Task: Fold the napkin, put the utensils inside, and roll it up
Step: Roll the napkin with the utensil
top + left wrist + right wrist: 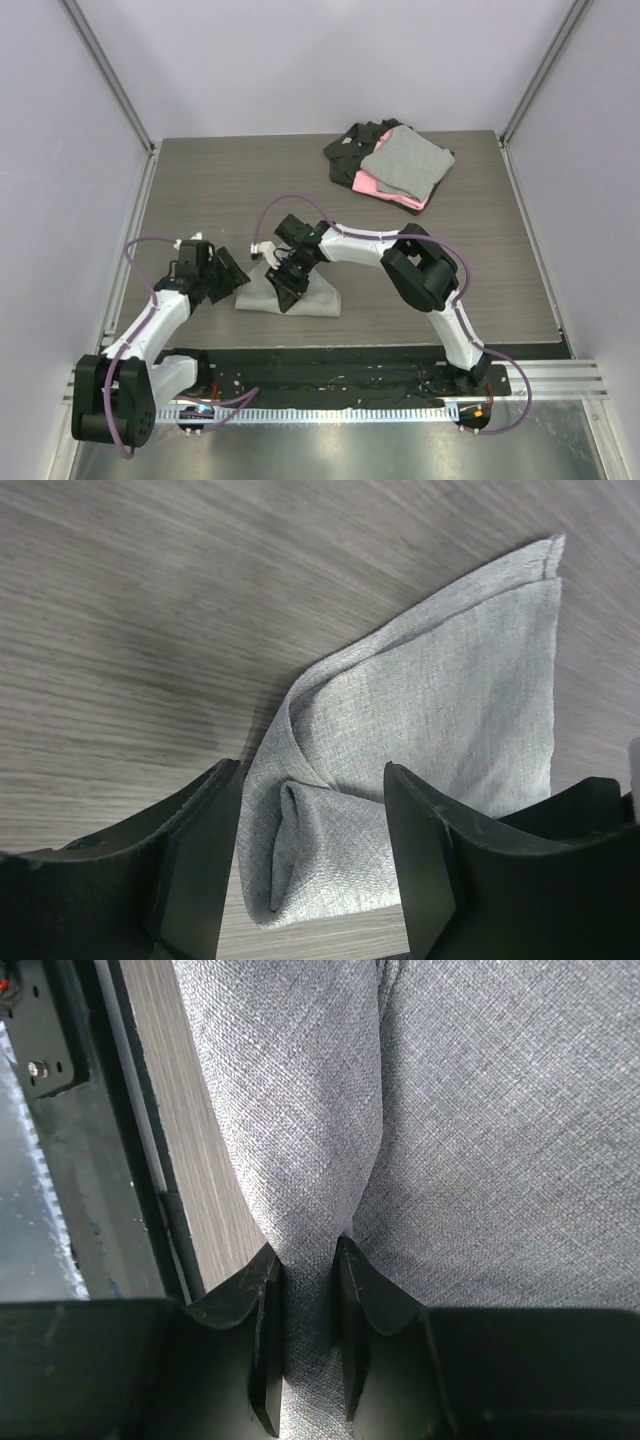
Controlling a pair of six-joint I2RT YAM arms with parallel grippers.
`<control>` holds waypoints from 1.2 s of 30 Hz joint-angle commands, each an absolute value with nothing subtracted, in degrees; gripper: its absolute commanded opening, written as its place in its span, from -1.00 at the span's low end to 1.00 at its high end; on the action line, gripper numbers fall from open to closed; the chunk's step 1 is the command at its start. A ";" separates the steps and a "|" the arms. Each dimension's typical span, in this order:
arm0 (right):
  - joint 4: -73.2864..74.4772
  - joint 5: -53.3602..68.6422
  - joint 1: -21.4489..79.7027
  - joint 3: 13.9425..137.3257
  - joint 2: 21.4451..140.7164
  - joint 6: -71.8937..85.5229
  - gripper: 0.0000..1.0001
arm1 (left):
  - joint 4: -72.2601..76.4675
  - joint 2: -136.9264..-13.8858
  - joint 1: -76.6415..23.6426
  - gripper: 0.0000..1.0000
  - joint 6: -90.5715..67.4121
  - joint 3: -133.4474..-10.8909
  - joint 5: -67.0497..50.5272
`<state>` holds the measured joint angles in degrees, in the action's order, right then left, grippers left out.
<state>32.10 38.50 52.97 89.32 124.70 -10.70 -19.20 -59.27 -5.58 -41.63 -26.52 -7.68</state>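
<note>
The napkin [318, 300] lies folded on the worktop [200, 190], low and centre in the top view, near the front edge. The right fingers [308, 1260] are almost closed, pinching a raised ridge of its grey cloth. The left fingers [315, 825] stand wide apart at the napkin's left end and grip nothing; a curled fold of cloth lies between them. A stack of cloths [395, 165] in grey, pink and black sits upper right, well apart.

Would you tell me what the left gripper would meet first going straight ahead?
Most likely the napkin: its folded corner lies inside the open left gripper, though depth is unclear.
</note>
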 commanded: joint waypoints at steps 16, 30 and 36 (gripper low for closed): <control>38.50 37.71 50.89 91.58 132.72 -8.44 -0.44 | -18.11 -61.08 -5.45 -0.67 -43.95 -22.85 -10.55; 31.66 19.81 51.50 89.04 116.65 -6.59 0.23 | -18.81 -65.74 -5.45 -1.00 -42.71 -24.52 -10.99; 17.24 2.93 58.78 75.95 104.70 -11.40 0.35 | -19.34 -66.71 -5.54 -1.00 -42.45 -25.31 -9.84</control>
